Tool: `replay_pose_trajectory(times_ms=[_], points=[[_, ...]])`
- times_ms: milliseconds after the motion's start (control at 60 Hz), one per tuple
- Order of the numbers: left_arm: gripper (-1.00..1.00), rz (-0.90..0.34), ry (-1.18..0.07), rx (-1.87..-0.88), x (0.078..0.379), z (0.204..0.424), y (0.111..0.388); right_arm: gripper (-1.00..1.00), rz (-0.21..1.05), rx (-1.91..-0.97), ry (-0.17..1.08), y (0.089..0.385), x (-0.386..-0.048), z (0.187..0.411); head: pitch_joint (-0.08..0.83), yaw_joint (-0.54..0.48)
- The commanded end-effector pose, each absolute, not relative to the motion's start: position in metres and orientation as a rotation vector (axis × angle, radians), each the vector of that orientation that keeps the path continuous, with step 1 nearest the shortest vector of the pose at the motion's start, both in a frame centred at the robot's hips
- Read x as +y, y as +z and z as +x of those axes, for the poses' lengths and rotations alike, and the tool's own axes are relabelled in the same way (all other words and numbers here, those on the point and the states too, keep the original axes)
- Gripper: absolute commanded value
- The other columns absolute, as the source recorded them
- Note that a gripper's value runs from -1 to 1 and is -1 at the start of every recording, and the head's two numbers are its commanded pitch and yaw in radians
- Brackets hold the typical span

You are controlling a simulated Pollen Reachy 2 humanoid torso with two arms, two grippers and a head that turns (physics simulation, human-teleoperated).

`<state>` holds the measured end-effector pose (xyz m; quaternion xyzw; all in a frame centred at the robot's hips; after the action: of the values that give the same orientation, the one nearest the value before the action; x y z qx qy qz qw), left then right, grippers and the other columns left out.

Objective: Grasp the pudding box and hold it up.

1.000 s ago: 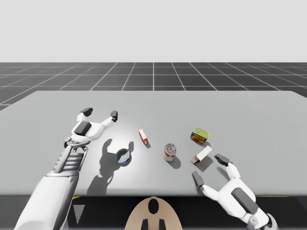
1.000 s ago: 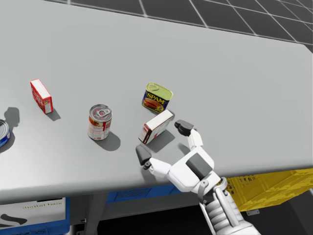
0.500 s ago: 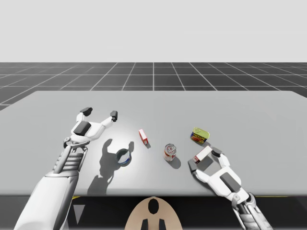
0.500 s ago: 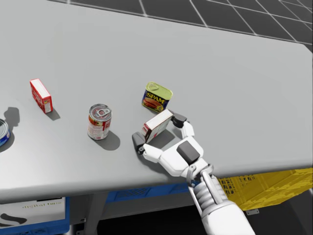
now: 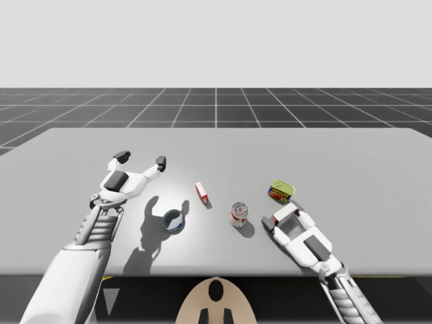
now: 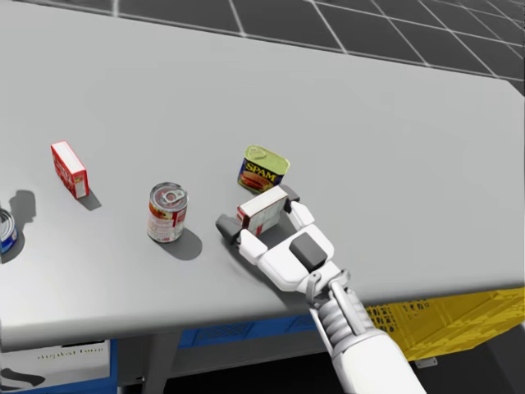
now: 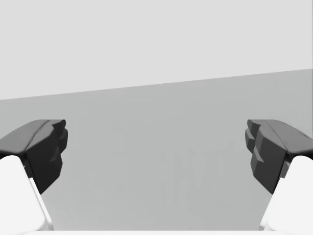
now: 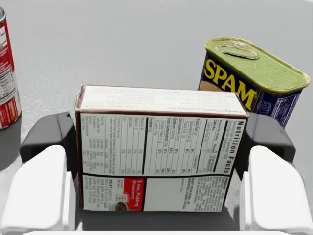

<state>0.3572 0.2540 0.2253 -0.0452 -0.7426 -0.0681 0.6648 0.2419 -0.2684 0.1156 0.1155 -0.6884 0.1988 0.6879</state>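
High view — my left gripper (image 5: 141,158): fingers spread wide, idle. Pudding box (image 5: 283,214): lying on the table (image 5: 351,169), at 7 o'clock from the green-topped oblong can (image 5: 281,190).
Head view: my right gripper (image 6: 259,212) straddles the box.
Right wrist view — both pads pressed against the box's ends. A panel of small print faces me, left unread.
Advice: lift straight up, steadily, clear of the can.
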Motion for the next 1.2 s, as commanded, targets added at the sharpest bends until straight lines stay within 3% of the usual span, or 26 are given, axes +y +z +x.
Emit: replay_pose_trajectory(times_ms=[17, 350, 617, 933, 1200], points=[[-1.0, -0.102, -0.157, -1.677, 0.253, 0.357, 0.225, 1.0, 0.258, -1.539, 0.445, 0.11, -0.269, 0.24, 0.682, -0.37], [-1.0, -0.097, -0.157, -1.679, 0.251, 0.356, 0.224, 1.0, 0.26, -1.542, 0.453, 0.107, -0.268, 0.236, 0.444, -0.37], [-1.0, -0.098, -0.154, -1.683, 0.251, 0.356, 0.225, 1.0, 0.256, -1.552, 0.469, 0.107, -0.267, 0.233, 0.373, -0.37], [-1.0, -0.098, -0.151, -1.688, 0.252, 0.355, 0.227, 1.0, 0.217, -1.682, 0.463, 0.174, -0.262, 0.225, 0.363, -0.37], [-1.0, -0.1, -0.15, -1.691, 0.252, 0.355, 0.228, 1.0, 0.143, -1.891, 0.421, 0.254, -0.261, 0.214, 0.352, -0.38]])
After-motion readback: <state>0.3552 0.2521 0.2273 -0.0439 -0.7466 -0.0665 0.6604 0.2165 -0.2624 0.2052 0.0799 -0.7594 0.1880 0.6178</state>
